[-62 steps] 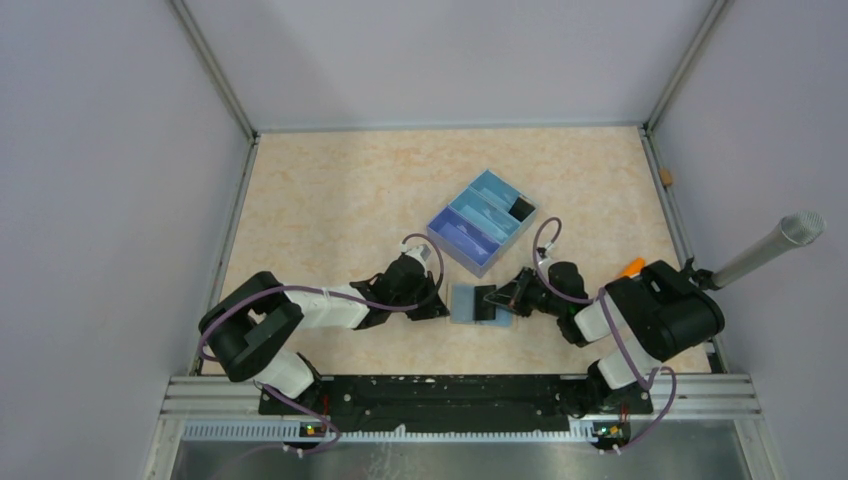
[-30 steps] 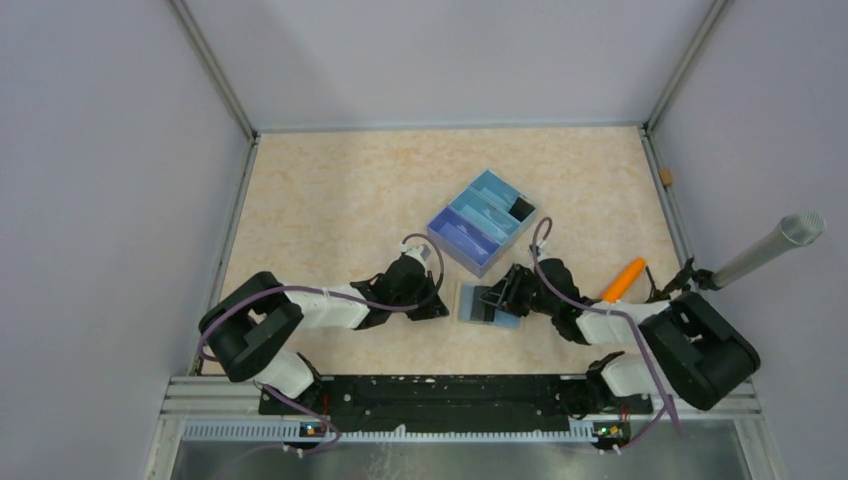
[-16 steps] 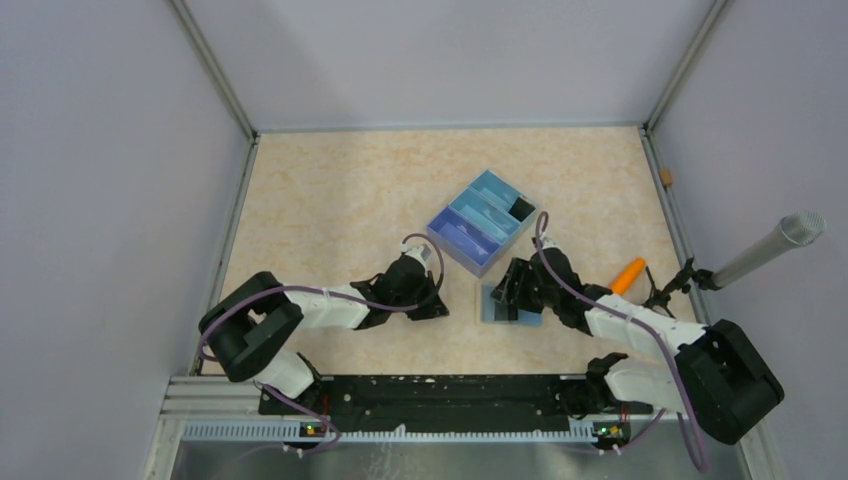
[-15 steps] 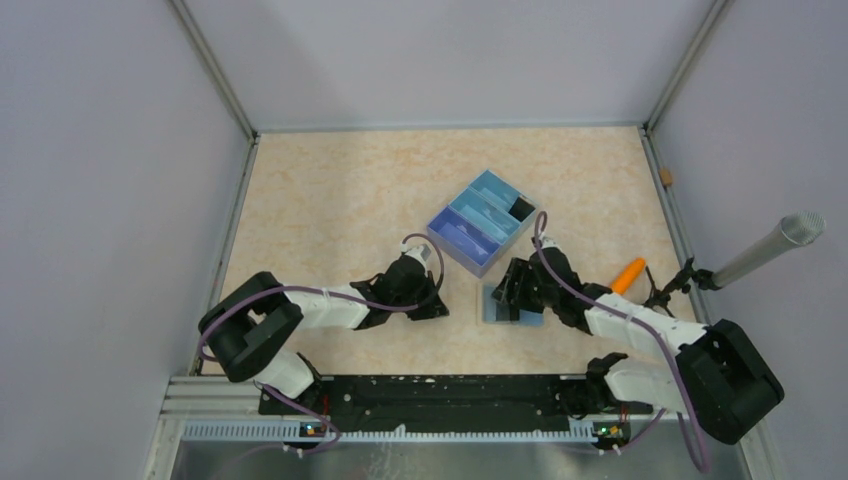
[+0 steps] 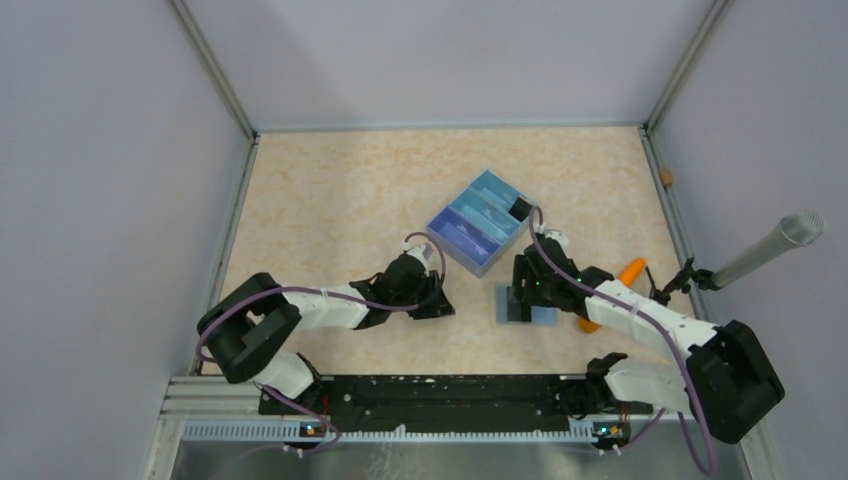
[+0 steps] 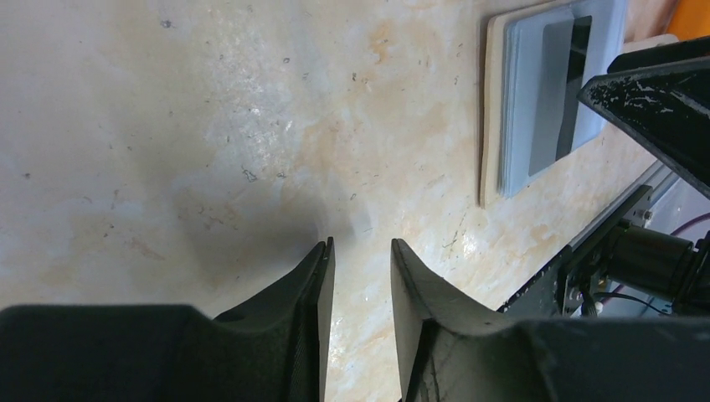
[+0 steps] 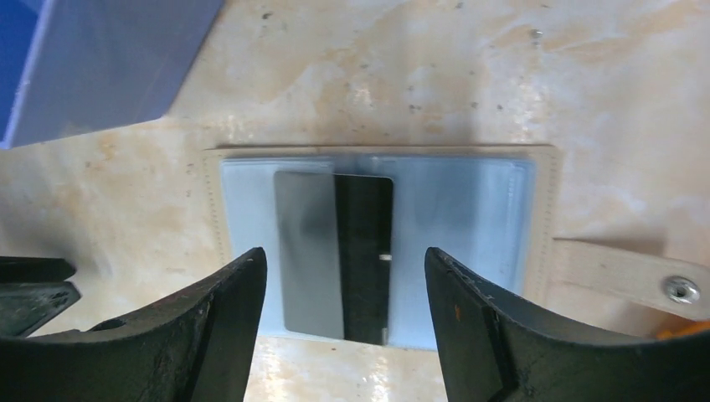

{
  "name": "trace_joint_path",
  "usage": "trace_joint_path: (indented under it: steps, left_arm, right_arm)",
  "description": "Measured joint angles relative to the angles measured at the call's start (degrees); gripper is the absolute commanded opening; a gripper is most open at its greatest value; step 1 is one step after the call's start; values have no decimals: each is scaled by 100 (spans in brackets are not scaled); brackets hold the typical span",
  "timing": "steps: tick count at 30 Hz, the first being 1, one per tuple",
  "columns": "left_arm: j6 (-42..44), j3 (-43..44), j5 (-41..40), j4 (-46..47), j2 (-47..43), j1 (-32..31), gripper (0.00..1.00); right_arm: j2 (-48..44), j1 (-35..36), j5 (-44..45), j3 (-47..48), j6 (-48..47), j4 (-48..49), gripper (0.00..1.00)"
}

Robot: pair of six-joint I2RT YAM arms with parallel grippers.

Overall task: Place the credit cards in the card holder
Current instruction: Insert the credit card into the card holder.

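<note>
1. Over the last couple of seconds the card holder [image 7: 544, 213] has slid to the right across the table [image 5: 330, 200], away from the left arm and towards the right one. Both pairs of fingers have also opened.
2. The holder now lies flat on the table, just in front of the near corner of the blue tray [image 5: 455, 250] and not touching it.
3. It is beige with a stitched rim. The light-blue plastic sleeves [image 7: 469, 218] lie inside that rim and cover nearly all of it. A smaller rectangle, half grey and half black, sits on the middle of them. I cannot tell whether it is tucked into a pocket.
4. A beige strap with a metal snap [image 7: 624, 280] sticks out from one side of the holder and lies flat.
5. The right arm's fingers [image 5: 520, 296] hang directly over the holder. They are spread wide, hold nothing, and stand between me and part of the sleeves.
6. An orange object [image 5: 631, 268] lies beyond the right arm and is partly hidden by it.
7. The left arm's fingers [image 5: 438, 305] are low over bare table, well to the left of the holder. They are parted by a narrow gap with nothing between them.
</note>
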Motion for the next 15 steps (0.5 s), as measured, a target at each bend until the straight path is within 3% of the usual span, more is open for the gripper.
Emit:
trace_joint_path:
  steps: [6, 15]
  left_arm:
    - [-2, 2, 46, 42, -2, 0, 38]
    - [-4, 2, 83, 39, -2, 0, 37]
  right_arm:
    - [2, 0, 282, 96, -17, -415, 65]
    - [289, 0, -260, 81, 7, -208, 56]
